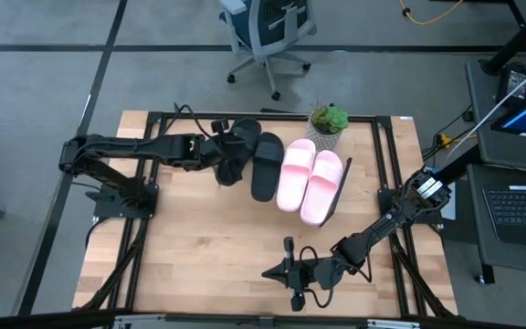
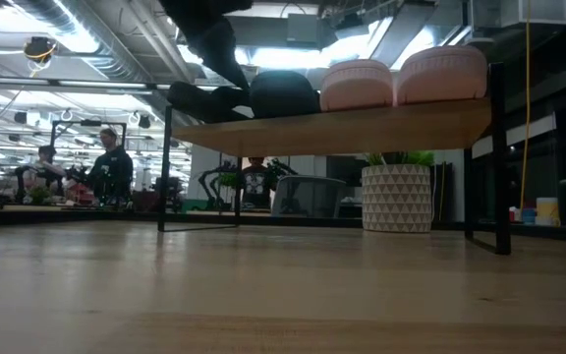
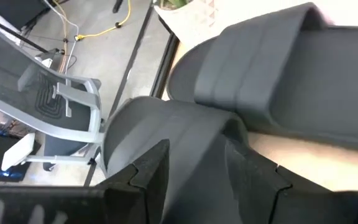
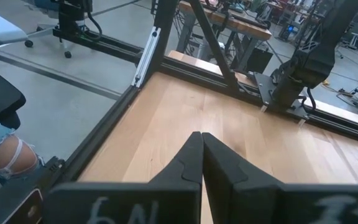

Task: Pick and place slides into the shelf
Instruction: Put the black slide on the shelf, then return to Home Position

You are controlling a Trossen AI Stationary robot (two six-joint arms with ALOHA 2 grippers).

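High view is showing a grey concrete room floor surrounding a large pale wooden tabletop (image 1: 208, 247) framed in black metal rails, with a grey-and-white swivel office chair (image 1: 268, 32) standing beyond its far edge. Low view is looking level across the bare boards into an open workshop, where people are sitting at benches far behind. Toward the table's far side, the low shelf with a light wooden board top and thin black legs (image 2: 362, 126) is carrying all four slides: two pale pink wide-strap sandals (image 1: 310, 178) are lying side by side, touching, and one matte black sandal (image 1: 265, 164) is lying just beside them on their left. The second matte black slide (image 3: 185, 155) is sitting at the shelf's left end. A small green plant in a white patterned pot (image 1: 328, 124) is standing behind the shelf. The left gripper (image 1: 226, 157) is hovering over that end black slide with its fingers spread apart on either side of the strap, not clamping it. The right gripper (image 4: 202, 163) is resting near the table's front edge, its fingers pressed together on nothing.
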